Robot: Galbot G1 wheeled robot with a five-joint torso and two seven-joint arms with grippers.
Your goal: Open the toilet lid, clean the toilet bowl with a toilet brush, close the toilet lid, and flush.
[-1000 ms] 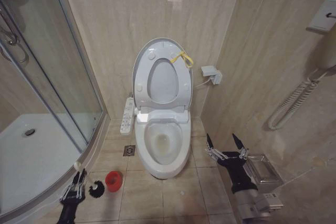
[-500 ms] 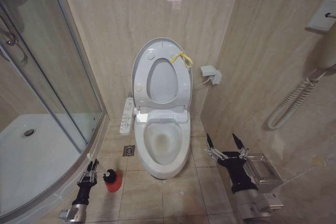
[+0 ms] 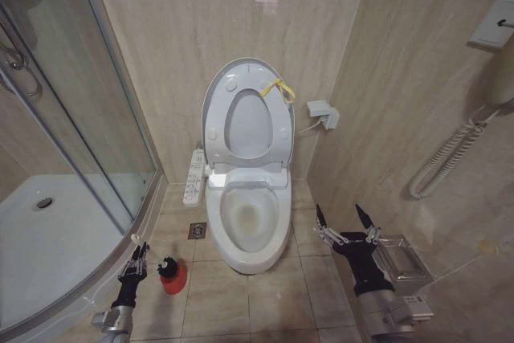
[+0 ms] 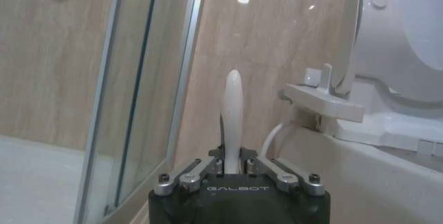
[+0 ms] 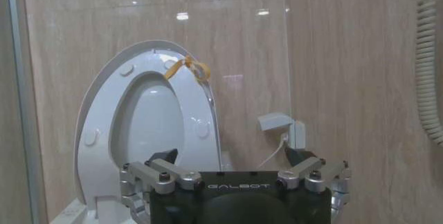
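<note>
large white glossy plastic toilet lid (image 3: 215,94), yellow ribbon tied at its far right edge, standing raised against the beige tiled wall, ring seat up with it. white ceramic oval toilet bowl (image 3: 249,218) open below, yellowish staining at the bottom.

left gripper (image 3: 138,260) low at near left, beside the curved white shower tray (image 3: 48,238), fingers clamped on the thin white stick handle of the toilet brush (image 4: 232,115); seen from the left wrist, handle gripped near its upper end, rising upright between the pads. in the head view, dark bristle head (image 3: 167,265) sitting at the mouth of the small red round holder cup (image 3: 173,277), just right of the gripper; hard to tell whether resting inside or just above the rim.

right gripper (image 3: 347,222) hovering near right of the bowl, fingers spread wide, holding nothing, next to a small metal bin (image 3: 400,261) by the right wall.

judged as the brush stage, lid opening done.

risks from here: bristles snagging the cup rim as the brush is put back in and let go, tipping the light red cup over or dragging it across the tiles. smooth narrow handle twisting or sliding in the grip once bristles press on the cup. bristles dripping on the floor. glass shower door close on the left, little elbow room.
</note>
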